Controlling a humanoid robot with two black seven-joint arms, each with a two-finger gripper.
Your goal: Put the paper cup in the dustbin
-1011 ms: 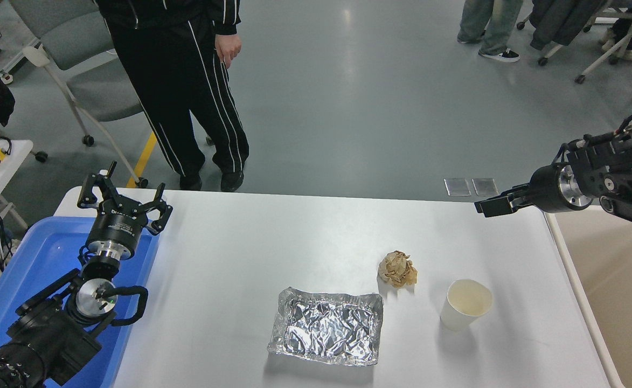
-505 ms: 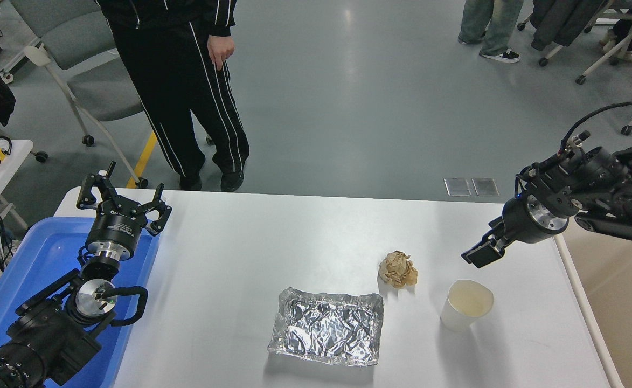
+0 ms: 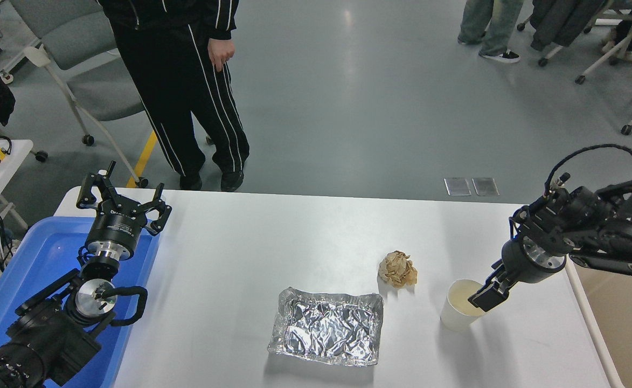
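The white counter (image 3: 294, 242) filled the lower half of the frame, with grey floor beyond it. The paper cup (image 3: 458, 310) stood upright at lower right of centre, a crumpled brown paper ball (image 3: 397, 268) just to its upper left and a foil tray (image 3: 326, 333) further left. The right gripper (image 3: 486, 297) reached in from the right edge, its tip at the cup's right rim; I could not tell how far its fingers were parted or whether they gripped the cup. The dustbin (image 3: 625, 323) sat off the counter's right edge. The left gripper (image 3: 120, 202) was parked at lower left over a blue tub (image 3: 35, 258), fingers spread and holding nothing. A person (image 3: 186, 81) stood at upper left near a grey chair (image 3: 78, 64).
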